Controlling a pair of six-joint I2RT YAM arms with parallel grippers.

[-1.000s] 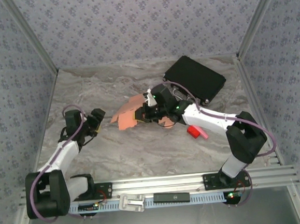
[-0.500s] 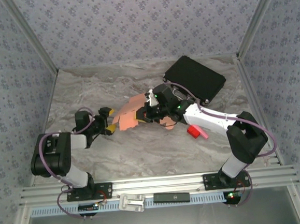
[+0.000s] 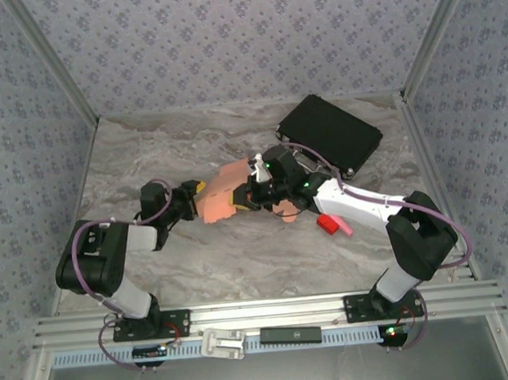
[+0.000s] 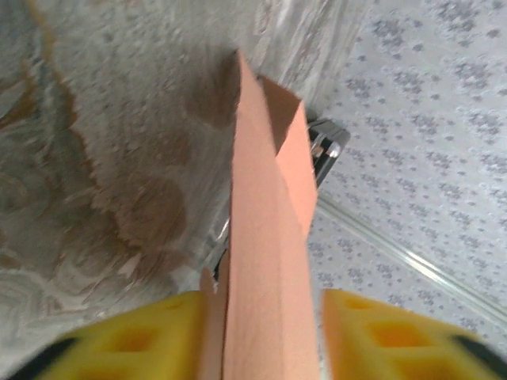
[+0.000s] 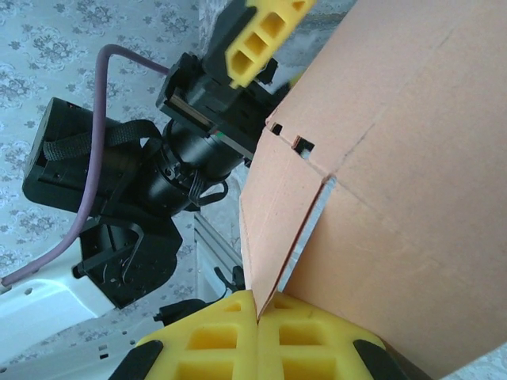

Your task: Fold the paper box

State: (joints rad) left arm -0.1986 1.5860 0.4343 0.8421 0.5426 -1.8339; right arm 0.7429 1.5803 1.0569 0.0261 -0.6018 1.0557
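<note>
The paper box (image 3: pixel 222 199) is near the middle of the worktop (image 3: pixel 199 269), a little toward the far edge, and it sits between the two grippers. It is salmon-orange thin cardboard, only partly folded, with its panels standing at different angles.

The left gripper (image 3: pixel 197 199) reaches it from the left side. In the left wrist view, one long panel of the cardboard runs straight between its yellow fingers (image 4: pixel 142 340). The fingers are not together. One stands on each side of the panel, very close to it. Whether they already press on it, I cannot tell.

The right gripper (image 3: pixel 240 198) meets the box from the right side. In the right wrist view its yellow fingers (image 5: pixel 214 340) are pressed together, and a thin edge of the cardboard is pinched in the seam between them. So this gripper holds the box. Above the pinch, a crease and two small slits show in the panel.

A black case (image 3: pixel 331 134) lies flat near the far right corner of the worktop, apart from the box. A small red block (image 3: pixel 328 223) lies toward the right edge, under the right arm, with a pink stick (image 3: pixel 344 228) just beside it.
</note>
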